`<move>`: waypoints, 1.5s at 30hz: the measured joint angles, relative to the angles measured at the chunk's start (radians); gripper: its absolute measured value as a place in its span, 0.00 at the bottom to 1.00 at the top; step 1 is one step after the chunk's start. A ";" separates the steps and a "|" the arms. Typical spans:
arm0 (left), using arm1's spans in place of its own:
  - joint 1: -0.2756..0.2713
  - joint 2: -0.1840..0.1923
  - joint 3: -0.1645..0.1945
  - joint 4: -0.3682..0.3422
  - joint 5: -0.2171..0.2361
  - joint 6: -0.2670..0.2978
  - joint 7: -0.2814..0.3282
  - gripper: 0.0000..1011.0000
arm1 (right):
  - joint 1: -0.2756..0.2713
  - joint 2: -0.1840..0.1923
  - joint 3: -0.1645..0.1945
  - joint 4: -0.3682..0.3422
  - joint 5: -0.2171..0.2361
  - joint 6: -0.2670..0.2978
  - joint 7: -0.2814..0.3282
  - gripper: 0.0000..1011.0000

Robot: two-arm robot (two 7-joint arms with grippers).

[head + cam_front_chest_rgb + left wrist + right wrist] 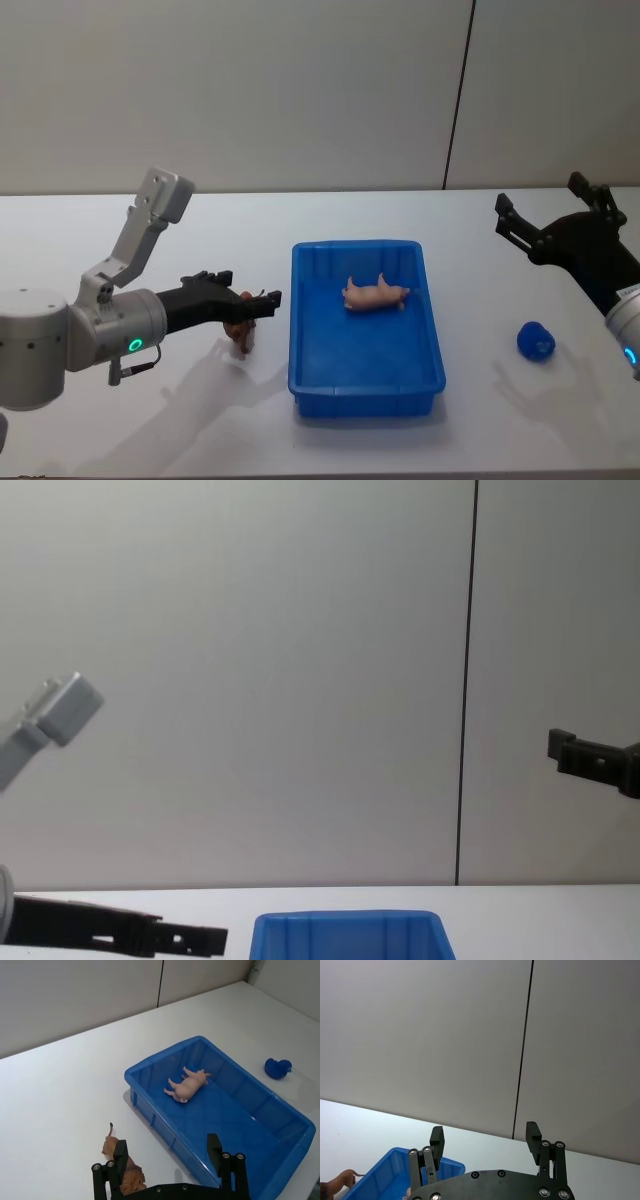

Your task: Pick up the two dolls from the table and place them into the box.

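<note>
On the white table [330, 215] I count one blue bin [297, 320], two dolls and one small blue toy [536, 341]. Doll 1, the pink pig doll [377, 293], lies on its side inside the bin, toward the far end. Doll 2, the brown animal doll [240, 336], stands on the table just beside the bin's left wall. Left gripper [254, 285]: positioned close above the brown animal doll, fingers spread wide, nothing clamped; whether a finger touches the doll I cannot tell. Right gripper [537, 193]: raised at the far right, well apart from the bin, fingers spread wide, holding nothing. The blue toy sits right of the bin.
</note>
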 joint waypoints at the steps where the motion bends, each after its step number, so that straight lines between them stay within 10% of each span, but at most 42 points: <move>1: -0.005 -0.003 0.001 0.008 0.005 0.003 -0.002 0.99 | 0.000 0.000 0.000 0.000 0.000 0.000 0.000 0.99; 45: -0.119 -0.051 -0.001 0.206 0.078 0.164 -0.040 0.99 | 0.000 0.000 0.000 0.000 0.000 0.000 0.000 0.99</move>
